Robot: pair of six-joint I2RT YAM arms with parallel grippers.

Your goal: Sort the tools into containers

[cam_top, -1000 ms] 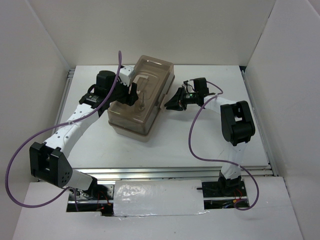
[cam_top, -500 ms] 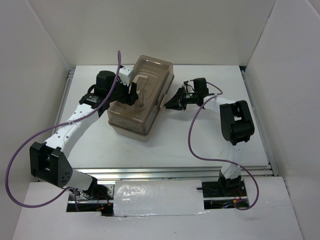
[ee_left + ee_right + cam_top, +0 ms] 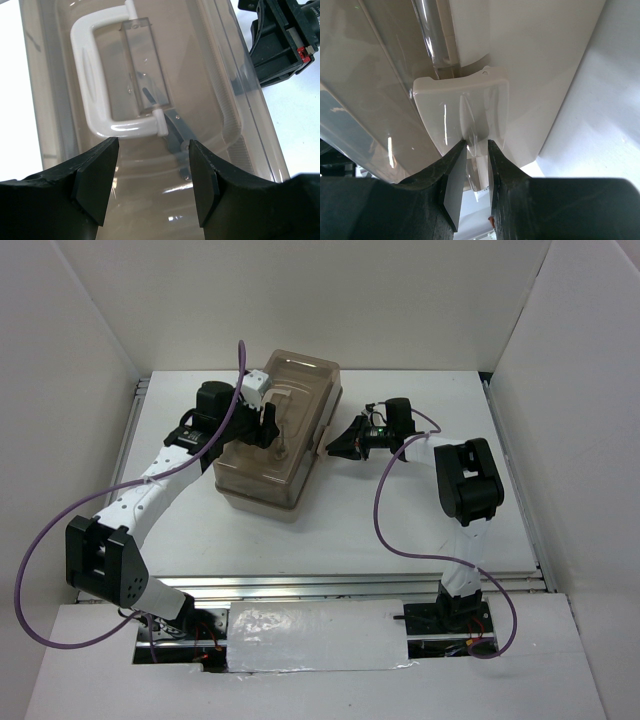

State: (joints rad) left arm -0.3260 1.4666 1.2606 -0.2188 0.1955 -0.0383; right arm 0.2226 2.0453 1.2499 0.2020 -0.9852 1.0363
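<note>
The beige toolbox [image 3: 262,468] stands closed at the back middle of the table, its translucent brownish lid [image 3: 200,75] down and its pale handle [image 3: 95,100] lying flat. My left gripper [image 3: 268,426] hovers open over the lid just near the handle [image 3: 152,185]. My right gripper [image 3: 337,446] is at the box's right side, shut on the pale latch [image 3: 465,115], its fingers pinching the latch's middle rib [image 3: 476,165]. The tools are hidden; only a dim grey shape [image 3: 176,136] shows through the lid.
White walls enclose the table on the left, back and right. Purple cables loop from both arms. The right gripper's black body [image 3: 280,40] sits close beside the box's right edge. Metal rails run along the table's sides [image 3: 140,400].
The toolbox has shifted slightly left and away. Both grippers moved only slightly, the right one still on the latch.
</note>
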